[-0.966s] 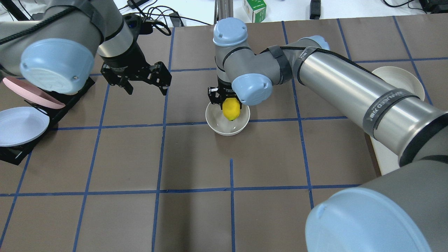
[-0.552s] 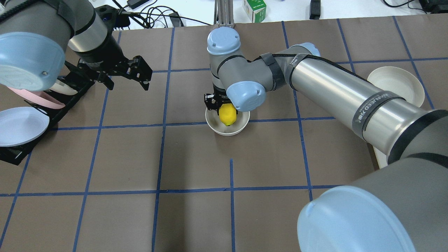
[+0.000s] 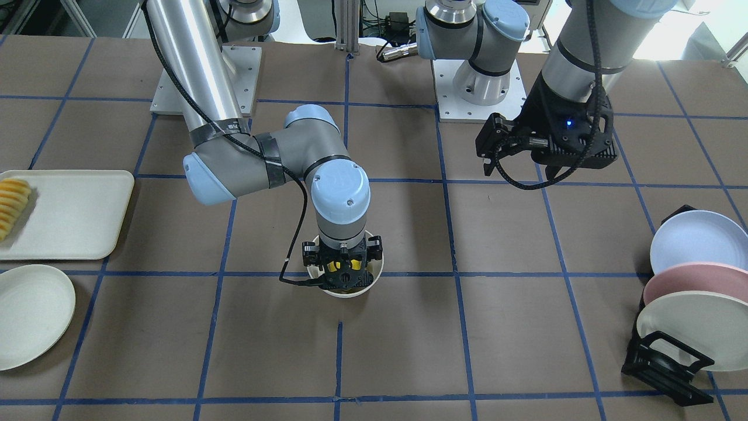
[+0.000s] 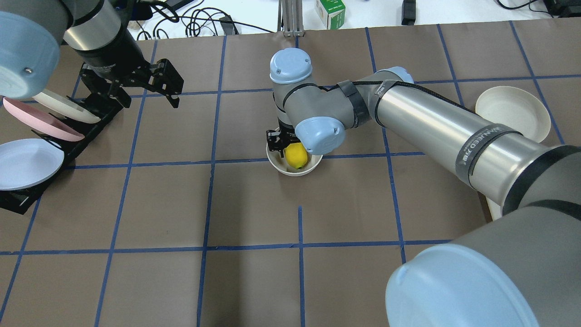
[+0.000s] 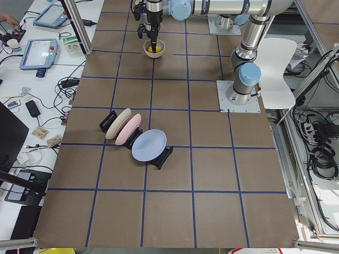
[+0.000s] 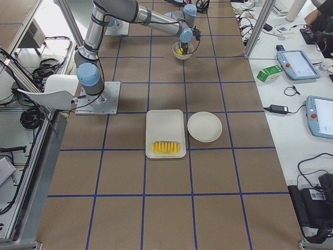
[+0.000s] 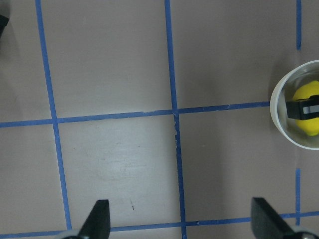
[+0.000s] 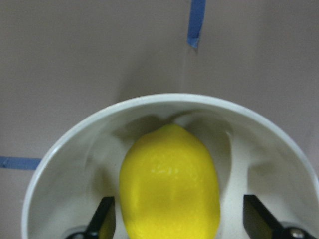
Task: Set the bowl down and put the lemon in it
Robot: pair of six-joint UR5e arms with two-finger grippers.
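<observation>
The off-white bowl (image 4: 295, 172) stands near the table's middle, by a blue tape line. The yellow lemon (image 4: 296, 156) lies inside it. My right gripper (image 8: 182, 219) reaches down into the bowl, and its fingers stand apart on either side of the lemon, with a gap on one side. In the front view the gripper (image 3: 343, 275) hides most of the lemon (image 3: 334, 266). My left gripper (image 4: 150, 101) is open and empty, above the table next to the plate rack. Its wrist view shows the bowl (image 7: 279, 99) at the right edge.
A black rack (image 4: 45, 122) with blue, pink and cream plates stands at the left. A flat off-white plate (image 4: 513, 111) and a tray (image 3: 64, 213) with sliced yellow food (image 3: 11, 204) lie on the right arm's side.
My right gripper has come down with the lemon, which now lies low in the bowl, and its fingers stand apart. My left arm has drawn back toward the plate rack.
</observation>
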